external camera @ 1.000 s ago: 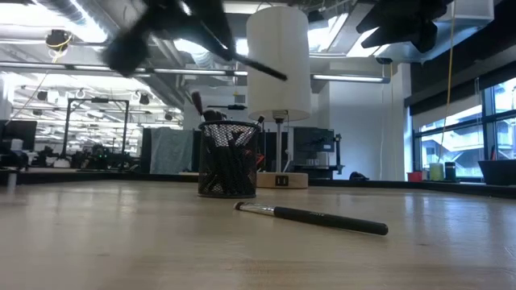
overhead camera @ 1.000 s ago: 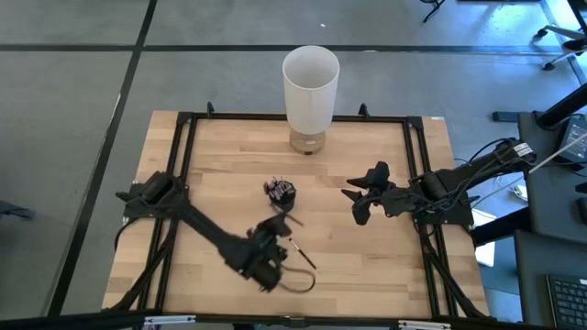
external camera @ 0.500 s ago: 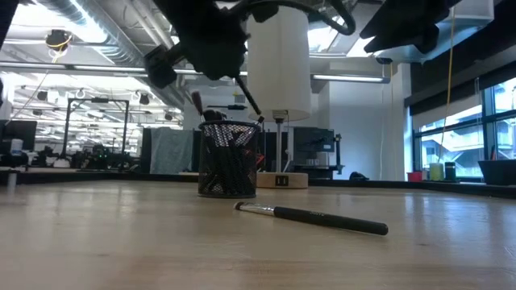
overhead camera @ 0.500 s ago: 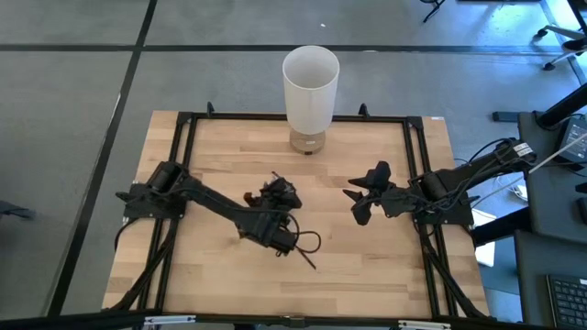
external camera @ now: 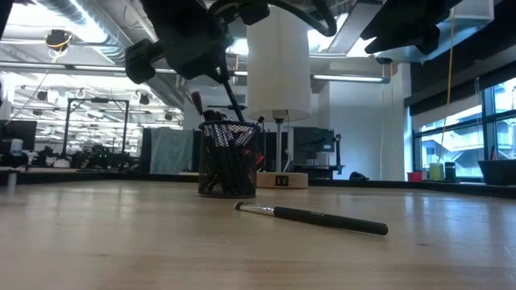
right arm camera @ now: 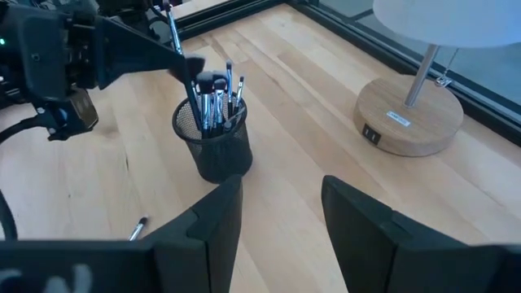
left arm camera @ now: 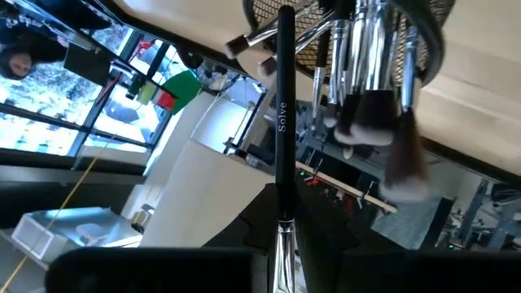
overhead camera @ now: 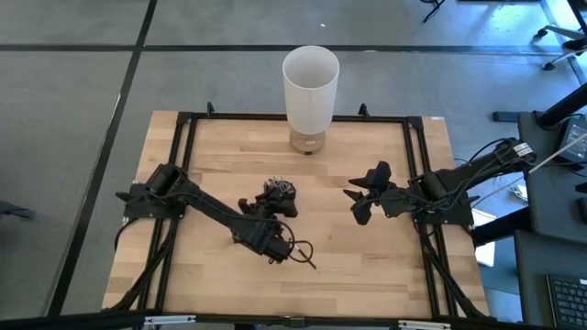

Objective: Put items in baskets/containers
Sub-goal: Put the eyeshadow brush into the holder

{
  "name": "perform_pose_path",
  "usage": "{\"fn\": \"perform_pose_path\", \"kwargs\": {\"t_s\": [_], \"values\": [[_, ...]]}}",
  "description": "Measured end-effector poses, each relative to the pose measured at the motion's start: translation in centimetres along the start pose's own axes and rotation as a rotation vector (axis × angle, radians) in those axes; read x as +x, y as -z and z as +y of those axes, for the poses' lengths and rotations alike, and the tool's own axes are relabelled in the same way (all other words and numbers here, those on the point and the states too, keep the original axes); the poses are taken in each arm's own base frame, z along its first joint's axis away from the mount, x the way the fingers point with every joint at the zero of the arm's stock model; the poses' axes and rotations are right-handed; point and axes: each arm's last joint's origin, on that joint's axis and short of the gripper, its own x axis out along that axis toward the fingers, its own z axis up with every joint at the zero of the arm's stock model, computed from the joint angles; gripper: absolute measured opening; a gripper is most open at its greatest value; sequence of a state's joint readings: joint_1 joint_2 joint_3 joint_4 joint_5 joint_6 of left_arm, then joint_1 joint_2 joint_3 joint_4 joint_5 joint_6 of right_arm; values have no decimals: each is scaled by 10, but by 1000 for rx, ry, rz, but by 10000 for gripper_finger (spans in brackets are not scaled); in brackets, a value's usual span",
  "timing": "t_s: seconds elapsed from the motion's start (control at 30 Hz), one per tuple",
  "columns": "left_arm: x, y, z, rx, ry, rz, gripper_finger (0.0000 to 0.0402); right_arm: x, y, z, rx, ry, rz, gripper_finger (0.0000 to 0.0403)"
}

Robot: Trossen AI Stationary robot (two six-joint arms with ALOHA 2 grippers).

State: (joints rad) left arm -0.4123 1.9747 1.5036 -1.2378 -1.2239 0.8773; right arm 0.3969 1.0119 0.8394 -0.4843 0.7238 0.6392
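The left claw (overhead camera: 267,213) was seen near the middle of the wooden surface (overhead camera: 220,165), just at 7 o'clock from the dark mesh cup (overhead camera: 280,192). Its fingers were pressed together on one makeup brush (left arm camera: 282,114), a thin dark handle with pale lettering. In the left wrist view this held brush was pointed toward the rim of the cup, and its far end was lying at the mouth of the mesh. In the low view the brush was tilted above the cup (external camera: 228,159), with its lower end at about the rim; whether it was touching the rim could not be told.

Several brushes (right arm camera: 213,102) were already standing inside the cup, their bristle tips and pale ferrules rising above the edge.

One more brush (external camera: 310,217) was lying flat on the surface, at about 5 o'clock from the cup and near it, with its pale ferrule toward the cup.

The right claw (overhead camera: 359,194) was held at 3 o'clock from the cup, well apart from it, and its two fingers were spread and empty.

A tall white lamp (overhead camera: 310,87) on a round wooden base was standing at 12 o'clock, close to the far edge of the surface.
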Motion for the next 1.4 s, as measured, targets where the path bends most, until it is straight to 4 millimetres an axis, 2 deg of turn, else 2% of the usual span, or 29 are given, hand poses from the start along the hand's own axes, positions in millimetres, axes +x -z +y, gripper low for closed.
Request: {"fn": "perform_pose_path", "kwargs": {"t_s": [0.43, 0.67, 1.17, 1.27, 1.4], "values": [[10, 2, -4, -17, 57, -11, 31, 0, 0, 0, 4, 1, 0, 170], [10, 1, -4, -89, 69, -22, 35, 0, 1, 0, 0, 4, 4, 170], [10, 2, -3, -95, 58, -12, 124, 0, 1, 0, 3, 3, 4, 170], [8, 0, -2, -191, 21, 8, 130, 0, 1, 0, 3, 3, 4, 170], [1, 1, 7, -453, 37, -50, 131, 0, 0, 0, 11, 4, 4, 170]]}}
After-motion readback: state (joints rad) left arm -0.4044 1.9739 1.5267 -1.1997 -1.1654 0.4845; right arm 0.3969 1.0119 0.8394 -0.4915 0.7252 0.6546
